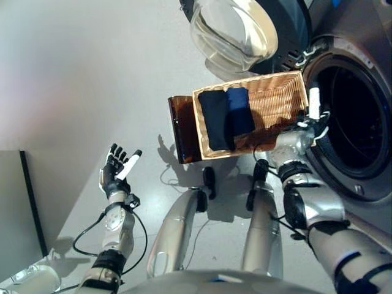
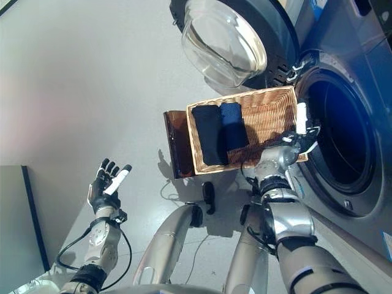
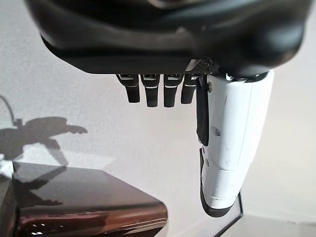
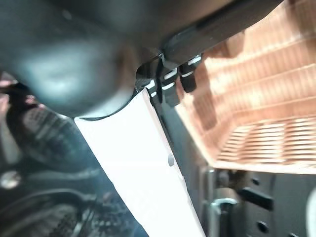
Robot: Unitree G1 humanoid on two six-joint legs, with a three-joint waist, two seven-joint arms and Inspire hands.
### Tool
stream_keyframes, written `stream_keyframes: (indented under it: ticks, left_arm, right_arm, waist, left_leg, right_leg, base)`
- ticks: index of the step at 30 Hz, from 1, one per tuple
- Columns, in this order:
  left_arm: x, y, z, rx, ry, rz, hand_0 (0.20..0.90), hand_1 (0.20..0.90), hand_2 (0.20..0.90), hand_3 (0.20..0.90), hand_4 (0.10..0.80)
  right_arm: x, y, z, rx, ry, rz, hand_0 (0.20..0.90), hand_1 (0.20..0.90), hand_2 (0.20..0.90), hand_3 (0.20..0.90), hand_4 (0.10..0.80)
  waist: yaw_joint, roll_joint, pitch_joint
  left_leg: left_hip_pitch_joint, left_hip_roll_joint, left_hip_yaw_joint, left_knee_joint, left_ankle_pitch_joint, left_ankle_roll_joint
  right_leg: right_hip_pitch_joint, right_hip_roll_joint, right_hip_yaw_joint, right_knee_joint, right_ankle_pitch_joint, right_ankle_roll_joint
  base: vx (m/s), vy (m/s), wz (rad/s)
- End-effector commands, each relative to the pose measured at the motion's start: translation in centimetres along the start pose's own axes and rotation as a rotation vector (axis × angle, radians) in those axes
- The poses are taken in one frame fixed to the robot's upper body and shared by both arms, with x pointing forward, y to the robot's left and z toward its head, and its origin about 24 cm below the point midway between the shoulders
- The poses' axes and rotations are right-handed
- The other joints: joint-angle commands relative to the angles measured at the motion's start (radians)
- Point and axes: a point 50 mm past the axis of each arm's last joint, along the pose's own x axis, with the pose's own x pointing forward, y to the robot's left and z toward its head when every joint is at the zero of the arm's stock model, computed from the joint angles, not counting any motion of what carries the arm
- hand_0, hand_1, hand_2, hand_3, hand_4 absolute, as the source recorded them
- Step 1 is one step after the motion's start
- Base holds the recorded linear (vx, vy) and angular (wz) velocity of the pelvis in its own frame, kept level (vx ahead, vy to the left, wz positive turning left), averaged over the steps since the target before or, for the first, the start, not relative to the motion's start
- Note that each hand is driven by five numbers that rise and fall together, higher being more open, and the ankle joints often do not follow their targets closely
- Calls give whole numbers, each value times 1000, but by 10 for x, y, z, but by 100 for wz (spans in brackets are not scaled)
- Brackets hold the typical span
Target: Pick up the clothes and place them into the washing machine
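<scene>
Washing machine [image 1: 358, 116]: cabinet cut off by the right and top edges; drum interior dark, contents cannot be told. Glass door [image 1: 236, 30]: upper part cut off by the top edge. Wicker basket [image 2: 269, 110]: near right corner hidden behind the right hand [image 2: 293, 139]. Dark clothes [image 2: 219, 131]: two pieces can be seen. Brown stand [image 1: 180, 125]: mostly hidden under the basket.

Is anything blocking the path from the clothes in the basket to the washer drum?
Nothing visible does. The dark folded clothes lie in the wicker basket beside the washing machine's drum opening; its door is swung open, and the right hand hovers at the basket's drum-side edge.
</scene>
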Motion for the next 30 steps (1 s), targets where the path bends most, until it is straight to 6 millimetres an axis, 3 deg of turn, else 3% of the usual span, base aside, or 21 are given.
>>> stream_keyframes:
  ticks: [1, 3, 4, 6, 7, 8, 12, 23, 25, 30]
  left_arm:
    - [9, 25, 29, -15, -152, 83, 900, 900, 900, 900, 800]
    - [10, 29, 30, -20, -156, 106, 900, 900, 900, 900, 800]
    - [10, 29, 30, -20, -157, 106, 900, 900, 900, 900, 800]
    - [11, 33, 31, -11, -156, 116, 900, 900, 900, 900, 800]
    - [12, 36, 35, 13, -169, 113, 900, 900, 900, 900, 800]
    - [11, 36, 35, 13, -169, 114, 900, 900, 900, 900, 800]
    - [13, 22, 55, 63, -260, 36, 900, 900, 900, 900, 800]
    - [11, 2, 93, 100, -437, -48, 900, 900, 900, 900, 800]
    - [9, -15, 111, 83, -524, -103, 900, 900, 900, 900, 800]
    - [5, -32, 131, 55, -622, -149, 900, 900, 900, 900, 800]
  right_arm:
    - [-1, 25, 26, -23, -152, 186, 900, 900, 900, 900, 800]
    - [-4, 26, 17, -220, -137, 248, 900, 900, 900, 900, 800]
    - [-4, 27, 17, -220, -137, 248, 900, 900, 900, 900, 800]
    - [0, 24, 12, -448, -123, 281, 900, 900, 900, 900, 800]
    - [0, 31, 11, -662, -152, 330, 900, 900, 900, 900, 800]
    - [0, 31, 10, -663, -153, 330, 900, 900, 900, 900, 800]
    - [0, 28, -6, -1030, -158, 382, 900, 900, 900, 900, 800]
    - [-4, 15, -24, -1179, -118, 346, 900, 900, 900, 900, 800]
    - [-1, 8, -23, -1208, -100, 312, 900, 900, 900, 900, 800]
    - [2, 7, -19, -1230, -91, 269, 900, 900, 900, 900, 800]
  waist:
    - [39, -19, -52]
    - [41, -37, -48]
    - [41, -37, -47]
    - [49, -52, -43]
    - [59, -66, -38]
    - [57, -66, -36]
    - [84, -98, -22]
    - [119, -145, -1]
    - [139, -152, 11]
    - [161, -160, 36]
  left_leg:
    - [13, 30, -74, -107, 33, -131]
    - [35, 30, -80, -130, 47, -136]
    - [36, 30, -80, -131, 47, -136]
    - [50, 28, -88, -147, 58, -141]
    - [70, 30, -94, -173, 72, -143]
    - [72, 30, -95, -175, 73, -143]
    - [86, 28, -117, -215, 105, -151]
    - [38, 23, -165, -216, 125, -158]
    - [18, 18, -180, -209, 124, -158]
    - [-29, 10, -195, -180, 117, -159]
  right_leg:
    - [62, 36, -52, 59, -161, -48]
    - [89, 36, -63, 37, -151, -47]
    - [90, 36, -64, 36, -150, -47]
    - [111, 34, -75, 16, -141, -47]
    - [139, 32, -90, -10, -132, -43]
    - [141, 31, -90, -12, -131, -43]
    - [170, 27, -128, -47, -120, -42]
    - [159, 12, -184, -24, -143, -47]
    - [154, 6, -203, -12, -154, -47]
    - [120, -2, -221, 32, -177, -52]
  base:
    - [-8, -27, 10]
    - [-3, -28, 8]
    - [-8, -29, 8]
    - [-6, -62, 7]
    - [0, -58, 7]
    - [5, -61, 14]
    - [13, -40, 22]
    - [33, -31, 19]
    - [40, -45, 21]
    - [30, -17, 19]
